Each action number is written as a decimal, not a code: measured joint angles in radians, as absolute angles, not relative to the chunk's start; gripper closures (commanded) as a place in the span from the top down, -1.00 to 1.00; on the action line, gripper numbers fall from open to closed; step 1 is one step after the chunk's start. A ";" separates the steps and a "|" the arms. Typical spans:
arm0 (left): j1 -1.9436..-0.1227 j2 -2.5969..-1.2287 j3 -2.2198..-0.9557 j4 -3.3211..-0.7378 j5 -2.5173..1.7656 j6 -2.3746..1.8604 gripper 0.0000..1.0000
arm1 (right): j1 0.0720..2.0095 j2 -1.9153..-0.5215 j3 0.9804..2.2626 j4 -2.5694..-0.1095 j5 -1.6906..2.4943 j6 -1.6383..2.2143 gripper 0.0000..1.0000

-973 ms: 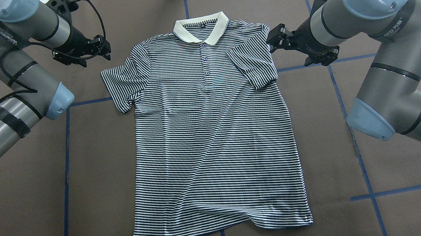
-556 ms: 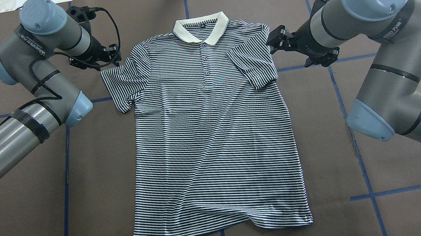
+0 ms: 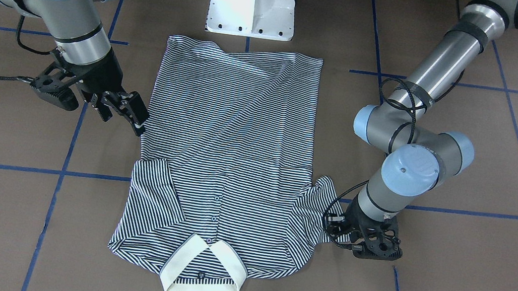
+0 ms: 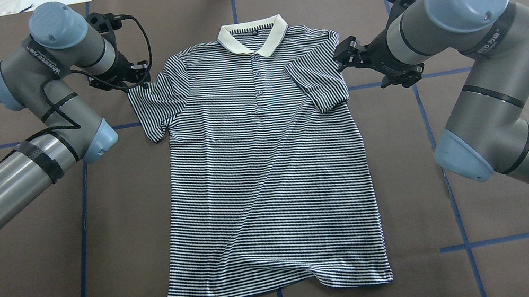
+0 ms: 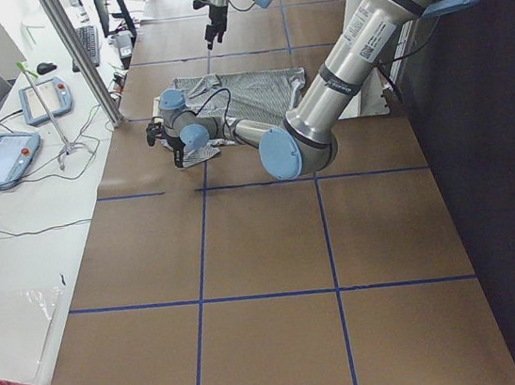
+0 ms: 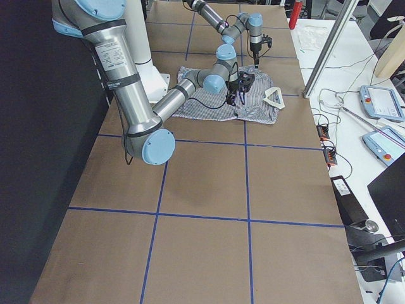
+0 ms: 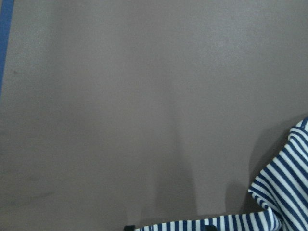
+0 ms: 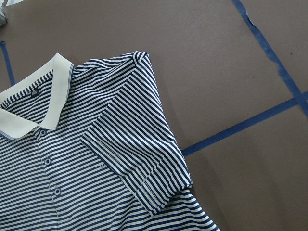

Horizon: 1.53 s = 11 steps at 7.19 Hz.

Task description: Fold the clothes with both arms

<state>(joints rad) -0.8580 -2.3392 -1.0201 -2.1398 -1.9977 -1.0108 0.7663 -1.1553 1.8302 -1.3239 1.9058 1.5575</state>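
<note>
A striped polo shirt (image 4: 268, 169) lies flat, front up, on a brown table (image 4: 47, 260). Its hem is nearest the robot, well back from both claws.

Further out, the left claw (image 4: 141, 79) sits low at the outer corner of the spread-out left sleeve (image 4: 155, 105). Its wrist camera shows two dark fingertips apart at the bottom of the view with striped cloth between them. It therefore looks spread and not yet pinching.

Across the shirt, the right claw (image 4: 342, 59) hovers at the shirt's right edge, fingers spread and holding nothing. The right sleeve (image 4: 320, 82) beside it lies folded in over the chest. Farthest out, beyond both claws, is the cream collar (image 4: 254, 37).

The step in hand seems to be gripping the left sleeve to fold it inward. To do it well, the left claw should take only the sleeve's edge and lift it a little. It should then lay the sleeve flat to mirror the other side, without dragging the shirt's body.
</note>
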 measured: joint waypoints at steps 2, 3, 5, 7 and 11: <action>-0.859 -2.334 -1.020 -2.141 -1.971 -1.011 0.07 | 0.765 -1.155 1.830 -1.324 1.905 1.557 1.00; -0.859 -2.332 -1.020 -2.142 -1.967 -1.011 0.06 | 0.765 -1.155 1.830 -1.324 1.905 1.556 1.00; -0.855 -2.332 -1.020 -2.143 -1.965 -1.011 0.05 | 0.765 -1.155 1.830 -1.324 1.905 1.554 1.00; -0.853 -2.331 -1.020 -2.142 -1.965 -1.012 -0.45 | 0.766 -1.155 1.829 -1.324 1.905 1.553 1.00; -0.853 -2.330 -1.027 -2.137 -1.968 -1.011 -1.00 | 0.766 -1.153 1.830 -1.324 1.905 1.552 1.00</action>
<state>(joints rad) -0.8529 -2.3299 -1.0270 -2.1375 -1.9679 -1.0109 0.7655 -1.1532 1.8305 -1.3238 1.9052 1.5524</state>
